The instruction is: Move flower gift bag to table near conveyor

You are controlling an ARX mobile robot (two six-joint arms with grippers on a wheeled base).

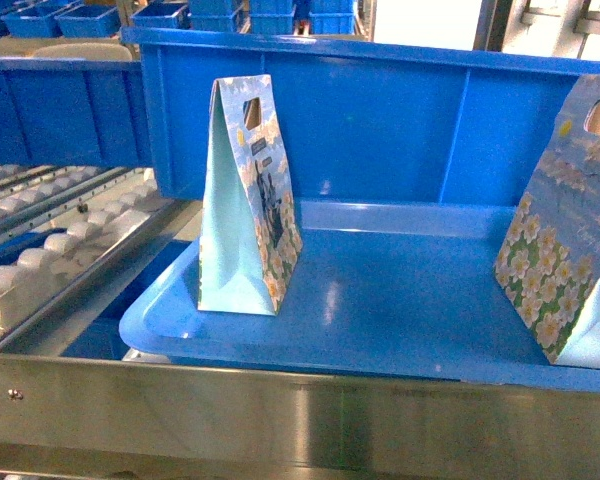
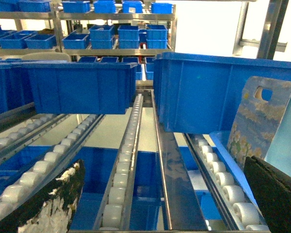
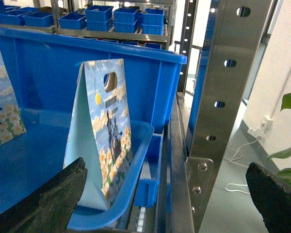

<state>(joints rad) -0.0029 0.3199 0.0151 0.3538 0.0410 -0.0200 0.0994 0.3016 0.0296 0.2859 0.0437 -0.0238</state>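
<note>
The left hand [image 2: 155,204] hangs with its worn black fingers [image 2: 43,204] spread wide and nothing between them, over the stainless-steel conveyor with sloping lanes of small white rollers [image 2: 128,145]. The right hand [image 3: 169,199] is likewise spread and holds nothing; its dark fingers [image 3: 43,199] frame a flower-printed paper gift bag with a cut-out handle [image 3: 104,133]. That bag stands upright near the corner of a shallow blue plastic tray [image 3: 136,174], just beside a perforated steel upright post [image 3: 223,97].

From the head camera, two such bags stand well apart in the tray [image 1: 380,310]: one [image 1: 248,200] upright on the left, the second [image 1: 570,230] at the right edge, partly out of view. A deep blue plastic bin [image 1: 380,120] sits right behind them. No desk shows in any view.
</note>
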